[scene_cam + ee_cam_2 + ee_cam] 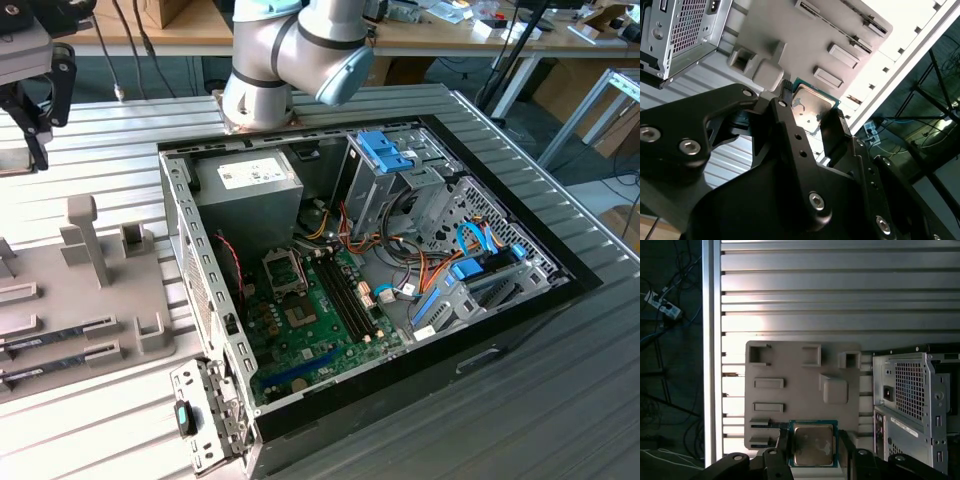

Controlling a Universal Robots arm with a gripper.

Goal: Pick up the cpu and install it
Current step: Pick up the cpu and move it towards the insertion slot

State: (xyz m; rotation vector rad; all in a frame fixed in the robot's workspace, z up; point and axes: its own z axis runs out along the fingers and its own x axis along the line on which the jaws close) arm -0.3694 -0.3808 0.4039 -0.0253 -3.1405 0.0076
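Note:
The cpu, a flat silver-grey square with a thin green rim, sits between the two black fingers of my gripper. In the second wrist view the cpu hangs above the grey holder tray, with my gripper shut on its edges. In the exterior view my gripper hovers at the far left, over the grey holder tray, well away from the motherboard's open socket inside the computer case.
The open case holds a power-supply box, drive cages with blue latches and loose cables. Two memory sticks lie in the tray's slots. The ribbed metal table runs around the case. The case's rear panel is beside the tray.

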